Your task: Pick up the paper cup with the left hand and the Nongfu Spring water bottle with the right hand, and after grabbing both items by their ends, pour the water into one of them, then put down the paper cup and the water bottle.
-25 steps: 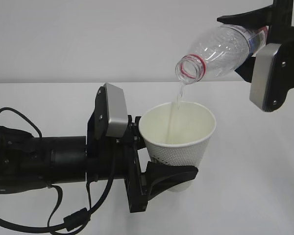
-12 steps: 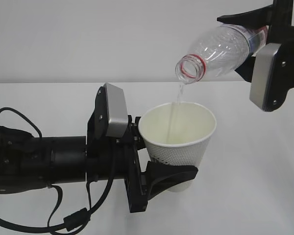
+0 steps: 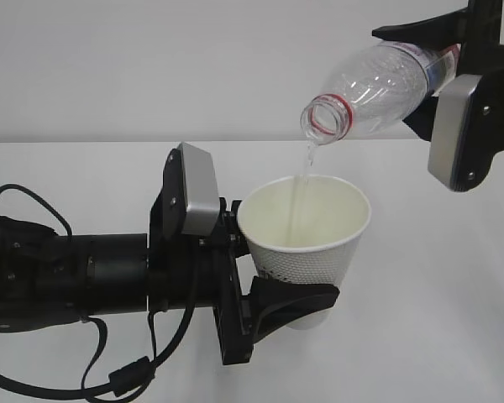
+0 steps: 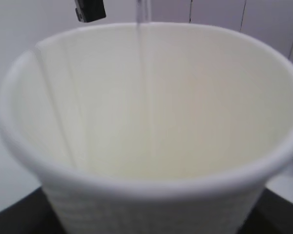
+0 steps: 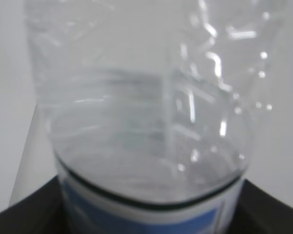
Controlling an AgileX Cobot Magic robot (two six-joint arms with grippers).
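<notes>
Black fingers of the left hand [image 3: 273, 290] clamp the paper cup [image 3: 307, 239] low and upright, while the right hand [image 3: 454, 75] grips the tilted Nongfu Spring water bottle [image 3: 378, 88], water [image 3: 302, 172] streaming into the cup.

Black cylindrical left arm [image 3: 67, 277] with loose cables, both arms apparently bearing screwed grey plates.

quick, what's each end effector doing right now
Left end effector: closed on the paper cup.
Right end effector: closed on the Nongfu Spring water bottle, tilted, pouring.
</notes>
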